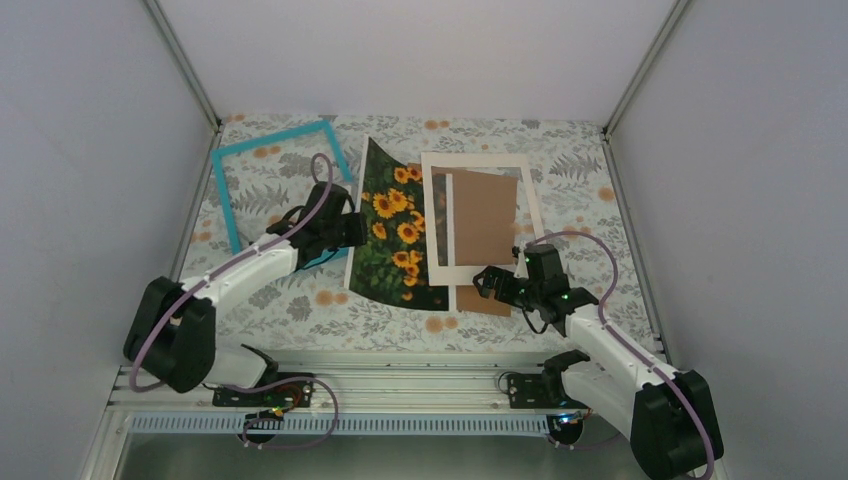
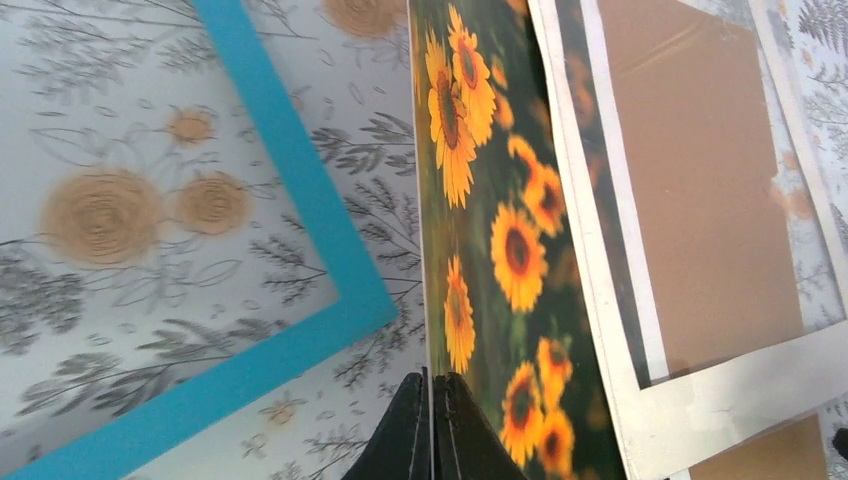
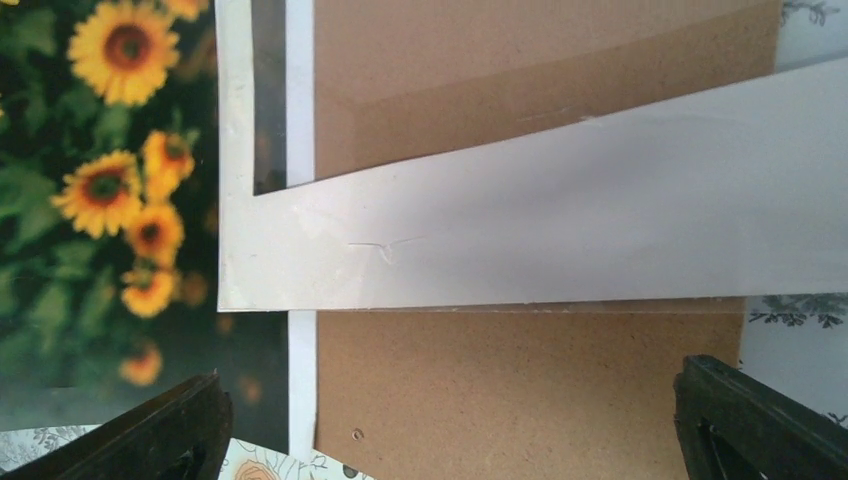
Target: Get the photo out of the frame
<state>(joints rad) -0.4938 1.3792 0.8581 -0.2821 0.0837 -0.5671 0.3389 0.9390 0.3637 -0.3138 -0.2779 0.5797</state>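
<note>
Left jaws: left gripper (image 1: 352, 228) (image 2: 432, 385) pinched flat on the photo's (image 1: 395, 230) (image 2: 500, 250) (image 3: 100, 200) pale left edge; no gap between the two black fingertips in the wrist view.
Right jaws: right gripper (image 1: 490, 280) (image 3: 465, 430) spread wide, holding nothing; one finger in each lower corner of its wrist view.
Photo position: outside the frame (image 1: 270, 137) (image 2: 292, 150), between it and the mat (image 1: 530, 200) (image 3: 550, 230); the gripped left edge is raised off the table (image 1: 580, 190), the sheet slopes down to the right.
Hidden, photo: right part runs under the mat's left strip; a dark sliver shows through the window.
Hidden, frame: near-right corner is behind the left arm (image 1: 250, 265) in the top view; the near side is cut off in the left wrist view.
Hidden, backing board (image 1: 485, 215) (image 3: 520, 390): the mat's near strip crosses over it; its near end sticks out below the mat. Whether it lies over or under the photo's edge cannot be told.
Cut off: both wrist views show only fingertips.
Left arm pose: stretched forward and rightward across the frame's near side, wrist level with the photo's middle.
Right arm (image 1: 610, 345) pose: bent back towards its base, gripper pointing left and forward above the board's near end; contact cannot be told.
</note>
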